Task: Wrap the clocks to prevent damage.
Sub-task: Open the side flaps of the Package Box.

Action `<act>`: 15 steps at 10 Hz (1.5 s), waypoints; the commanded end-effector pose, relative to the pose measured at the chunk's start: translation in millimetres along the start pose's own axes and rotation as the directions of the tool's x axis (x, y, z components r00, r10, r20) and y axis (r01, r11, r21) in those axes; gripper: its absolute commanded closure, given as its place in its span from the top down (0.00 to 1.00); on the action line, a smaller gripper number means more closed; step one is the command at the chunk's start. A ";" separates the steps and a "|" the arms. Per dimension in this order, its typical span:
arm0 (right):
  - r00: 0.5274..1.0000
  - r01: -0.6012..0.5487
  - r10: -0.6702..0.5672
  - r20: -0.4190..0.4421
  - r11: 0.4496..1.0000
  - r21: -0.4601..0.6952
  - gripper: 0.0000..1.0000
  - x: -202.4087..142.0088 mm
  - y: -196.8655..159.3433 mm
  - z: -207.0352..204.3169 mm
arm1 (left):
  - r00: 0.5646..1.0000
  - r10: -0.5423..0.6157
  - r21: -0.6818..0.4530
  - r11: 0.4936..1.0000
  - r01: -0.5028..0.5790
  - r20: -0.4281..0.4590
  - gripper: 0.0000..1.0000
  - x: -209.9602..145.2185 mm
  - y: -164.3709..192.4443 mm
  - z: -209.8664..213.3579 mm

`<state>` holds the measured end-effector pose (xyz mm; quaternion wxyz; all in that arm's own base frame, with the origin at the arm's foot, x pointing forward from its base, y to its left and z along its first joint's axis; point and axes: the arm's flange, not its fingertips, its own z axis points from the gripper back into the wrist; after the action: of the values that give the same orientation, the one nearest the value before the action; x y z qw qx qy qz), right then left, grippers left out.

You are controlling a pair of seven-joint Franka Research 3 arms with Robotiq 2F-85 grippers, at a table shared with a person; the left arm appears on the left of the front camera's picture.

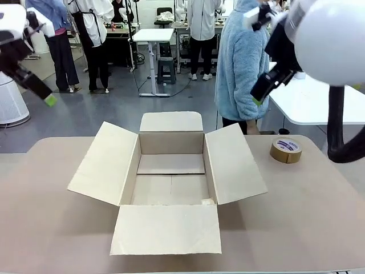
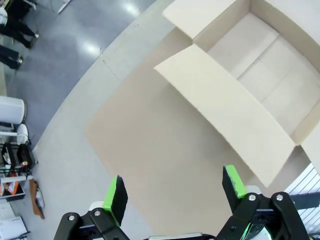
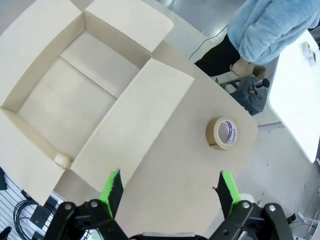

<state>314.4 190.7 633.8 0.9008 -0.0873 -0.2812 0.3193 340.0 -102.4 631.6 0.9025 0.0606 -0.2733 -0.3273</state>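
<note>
The clocks are out of view. A large brown cardboard box [image 1: 171, 177] stands open in the middle of the table with all flaps spread; its inside holds nothing but a small scrap in one corner. My left gripper [image 1: 48, 98] hangs high above the table's left end, open with nothing between its fingers [image 2: 116, 199]. High at the right, my right gripper [image 1: 258, 97] is open too, its green pads [image 3: 112, 186] wide apart over bare table beside the box [image 3: 70, 100]. A person in a fluffy light-blue jacket [image 1: 242, 63] stands at the far side.
A brown tape roll [image 1: 286, 150] lies flat on the table at the far right, also seen as the tape roll [image 3: 222, 133] past my right fingers. The box's left flap [image 2: 225, 110] spreads over the table. A white table [image 1: 319, 103] stands behind right.
</note>
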 end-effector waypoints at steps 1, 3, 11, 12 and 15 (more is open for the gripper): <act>0.998 0.014 -0.017 -0.057 0.999 -0.046 1.00 13.8 -2.4 -9.9 | 0.998 -0.023 -0.001 1.000 0.023 -0.055 1.00 23.9 -0.2 -0.9; 1.000 0.000 0.000 0.000 1.000 0.000 1.00 0.0 0.0 0.0 | 1.000 0.000 0.000 1.000 0.000 0.000 1.00 0.0 0.0 0.0; 0.833 -0.412 0.132 0.537 0.795 0.445 1.00 -50.5 -81.7 -37.1 | 0.933 -0.082 -0.410 0.882 0.232 0.350 1.00 -14.1 61.7 -33.7; 0.816 -0.425 0.103 0.568 0.774 0.469 1.00 -58.6 -93.1 -46.6 | 0.913 -0.093 -0.426 0.862 0.274 0.398 1.00 -19.9 72.1 -39.3; 0.812 -0.345 -0.050 0.582 0.763 0.547 1.00 -82.7 -118.5 -66.7 | 0.861 -0.083 -0.428 0.841 0.331 0.501 1.00 -40.9 90.2 -48.2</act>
<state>359.1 49.5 586.5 0.7136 0.2871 -0.4094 0.4906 388.6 -14.6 602.7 0.7590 -0.2125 -0.3780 -0.4857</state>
